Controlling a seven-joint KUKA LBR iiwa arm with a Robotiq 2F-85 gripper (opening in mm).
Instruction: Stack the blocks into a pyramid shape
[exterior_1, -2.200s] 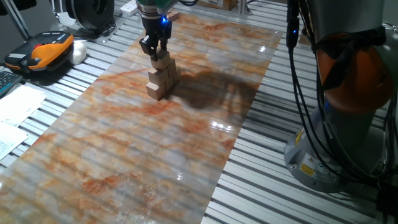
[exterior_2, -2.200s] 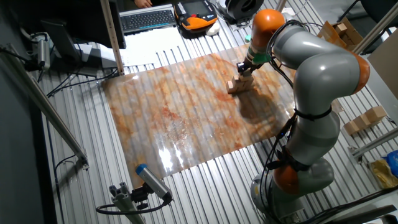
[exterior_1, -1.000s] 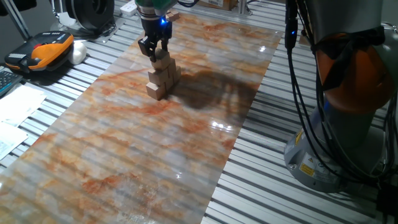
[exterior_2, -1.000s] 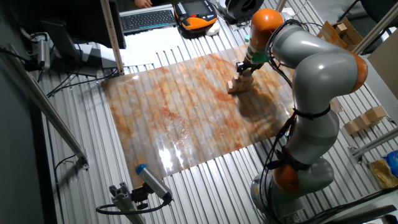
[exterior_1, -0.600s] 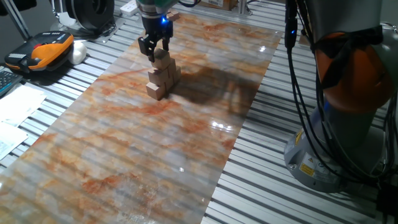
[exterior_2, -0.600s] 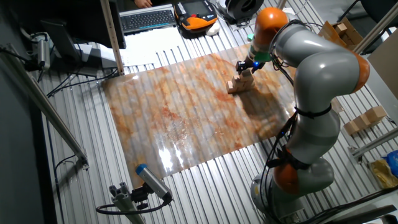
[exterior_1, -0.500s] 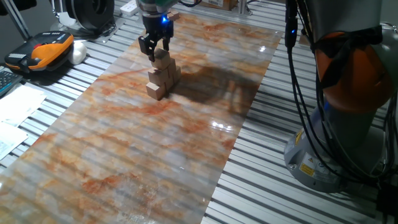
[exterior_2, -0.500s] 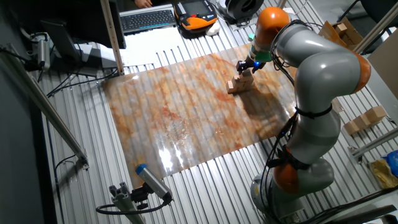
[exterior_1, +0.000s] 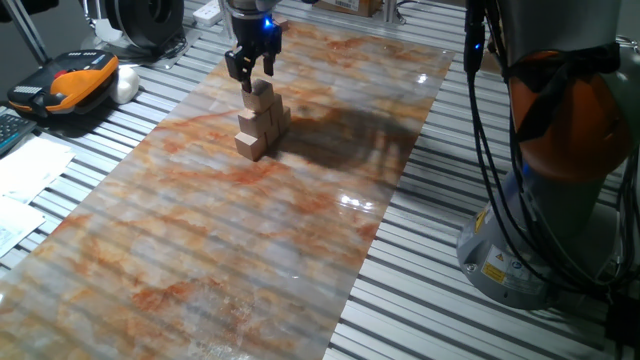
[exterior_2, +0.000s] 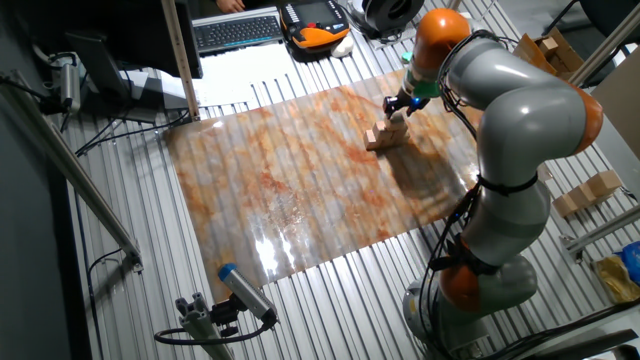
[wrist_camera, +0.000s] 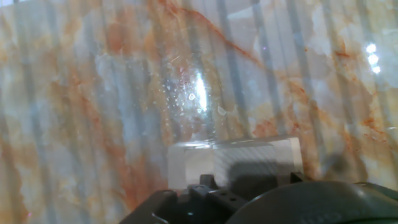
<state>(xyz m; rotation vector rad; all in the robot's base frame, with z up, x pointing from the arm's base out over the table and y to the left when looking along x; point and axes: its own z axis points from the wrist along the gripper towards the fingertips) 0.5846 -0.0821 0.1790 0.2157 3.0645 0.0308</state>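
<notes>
You are looking at a desk (exterior_1: 560, 330) of ribbed metal slats carrying a glossy orange-and-grey marbled sheet (exterior_1: 250, 230); a keyboard (exterior_2: 236, 30) and an orange-black handset (exterior_1: 75, 80) are lying at the desk's edge. The blocks (exterior_1: 260, 122) are standing stacked toward the sheet's far end, their row running diagonally, stepping up to one top cube. The claw (exterior_1: 250, 77) is hanging just above that top cube, fingers wide apart and holding nothing. In the hand view the pile is showing only as a pale blur.
</notes>
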